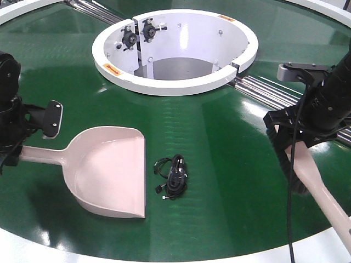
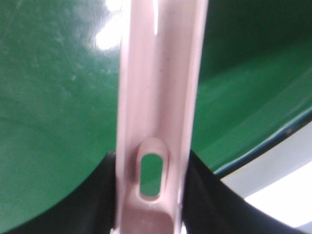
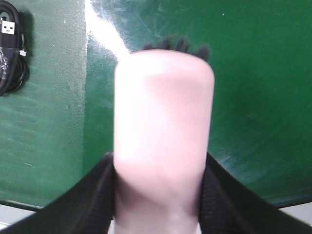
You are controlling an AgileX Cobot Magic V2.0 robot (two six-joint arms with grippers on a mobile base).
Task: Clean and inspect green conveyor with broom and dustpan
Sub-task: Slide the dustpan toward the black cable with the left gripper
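Glossy green conveyor carries a coiled black cable just beside the dustpan lip, with the broom bristles well to its right. We would press the lip flat to the belt and sweep leftward, low and steady. Our left gripper pinches the dustpan handle. Our right gripper clamps the broom handle.
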